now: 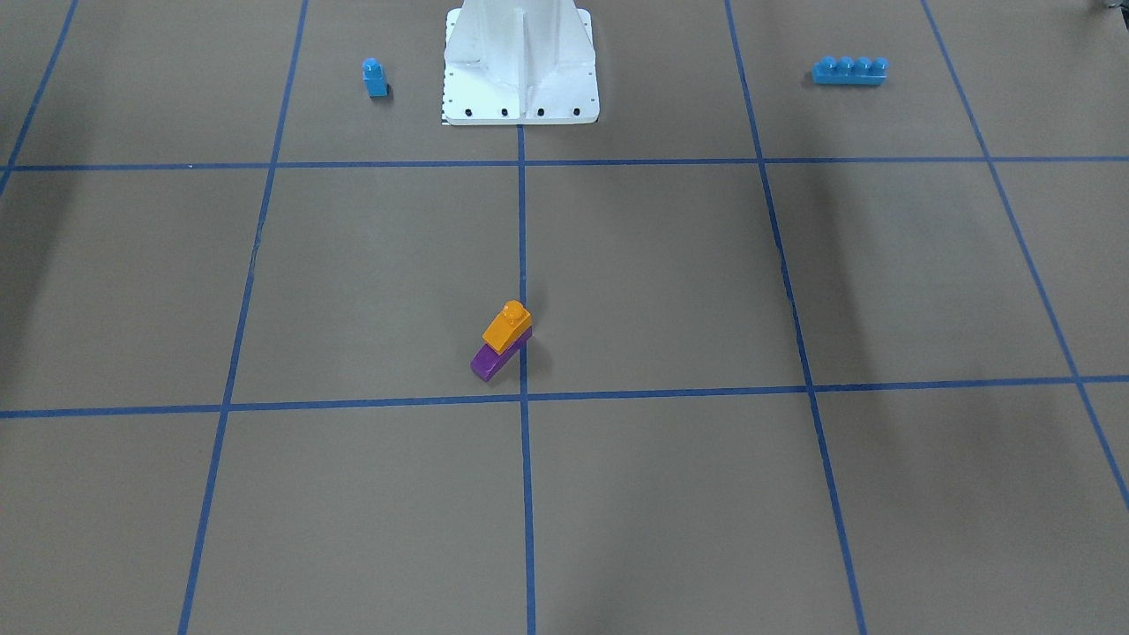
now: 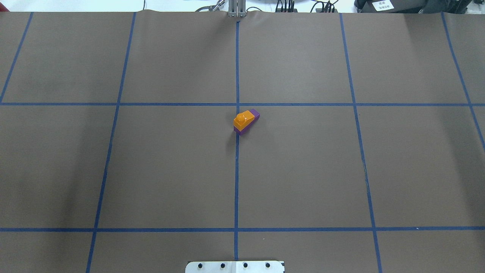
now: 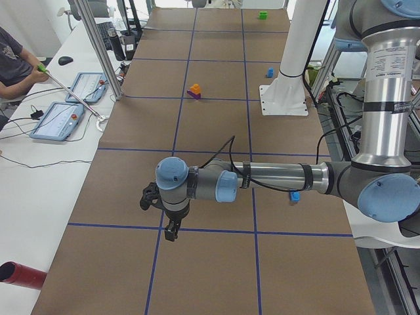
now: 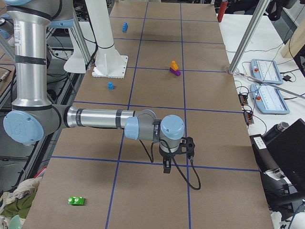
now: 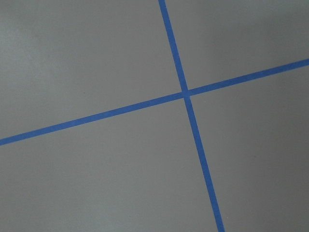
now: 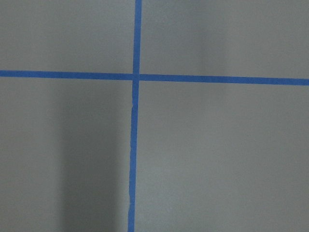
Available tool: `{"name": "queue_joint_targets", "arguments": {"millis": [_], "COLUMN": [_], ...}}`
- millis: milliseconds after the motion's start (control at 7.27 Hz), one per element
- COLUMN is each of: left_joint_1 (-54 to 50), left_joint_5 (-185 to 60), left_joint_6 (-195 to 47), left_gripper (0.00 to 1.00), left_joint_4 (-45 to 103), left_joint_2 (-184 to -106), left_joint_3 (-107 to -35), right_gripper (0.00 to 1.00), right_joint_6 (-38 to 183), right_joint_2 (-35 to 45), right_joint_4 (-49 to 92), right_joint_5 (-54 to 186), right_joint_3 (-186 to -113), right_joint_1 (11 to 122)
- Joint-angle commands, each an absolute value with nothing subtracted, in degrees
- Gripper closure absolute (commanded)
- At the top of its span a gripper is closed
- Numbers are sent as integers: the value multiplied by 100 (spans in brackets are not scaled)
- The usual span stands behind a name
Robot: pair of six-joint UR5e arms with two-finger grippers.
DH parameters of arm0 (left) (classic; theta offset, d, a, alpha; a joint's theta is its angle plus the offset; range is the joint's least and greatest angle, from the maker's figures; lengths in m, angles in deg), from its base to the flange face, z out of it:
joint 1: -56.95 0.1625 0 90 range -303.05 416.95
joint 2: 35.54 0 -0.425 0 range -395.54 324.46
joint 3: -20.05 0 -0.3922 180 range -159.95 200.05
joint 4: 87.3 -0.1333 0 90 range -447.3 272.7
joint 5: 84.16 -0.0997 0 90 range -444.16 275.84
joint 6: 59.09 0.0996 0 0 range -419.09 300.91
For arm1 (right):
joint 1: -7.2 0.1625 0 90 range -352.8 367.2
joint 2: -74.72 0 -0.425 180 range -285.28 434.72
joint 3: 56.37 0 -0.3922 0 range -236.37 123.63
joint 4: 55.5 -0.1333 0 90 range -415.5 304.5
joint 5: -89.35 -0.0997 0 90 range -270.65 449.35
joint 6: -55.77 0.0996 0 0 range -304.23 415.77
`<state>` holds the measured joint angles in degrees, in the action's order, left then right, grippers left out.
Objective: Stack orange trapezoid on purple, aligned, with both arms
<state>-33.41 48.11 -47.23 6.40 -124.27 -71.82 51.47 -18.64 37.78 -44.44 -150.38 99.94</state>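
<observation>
orange trapezoid sits atop the purple mid-bench, purple end showing at its 2 o'clock overhead. left gripper and right gripper hang well apart from it; open or closed, can't tell.

No words or numbers could be read anywhere. A small white label lay on a dark thing past the far right corner of the counter, but its marks were too tiny and blurry to read. A pale sticker with small print was on the left arm, and it was too small to read as well.
</observation>
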Motion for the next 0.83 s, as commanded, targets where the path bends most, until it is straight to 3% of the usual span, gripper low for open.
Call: {"name": "queue_joint_targets", "arguments": {"millis": [0, 688], "left_joint_1": [-3340, -3340], "left_joint_5": [4811, 4811], "left_joint_6": [-4723, -4723], "left_gripper": [0, 0], "left_joint_4": [640, 640], "left_joint_2": [-12431, -12431], "left_joint_3": [-7188, -7170], "right_gripper": [0, 0], "right_joint_6": [5155, 5155], "right_joint_2": [-1862, -1862], "right_joint_4": [3775, 3784], "right_joint_5": [-4468, -4521], "right_joint_3": [-15015, -15015], "right_joint_1": [9984, 9984]}}
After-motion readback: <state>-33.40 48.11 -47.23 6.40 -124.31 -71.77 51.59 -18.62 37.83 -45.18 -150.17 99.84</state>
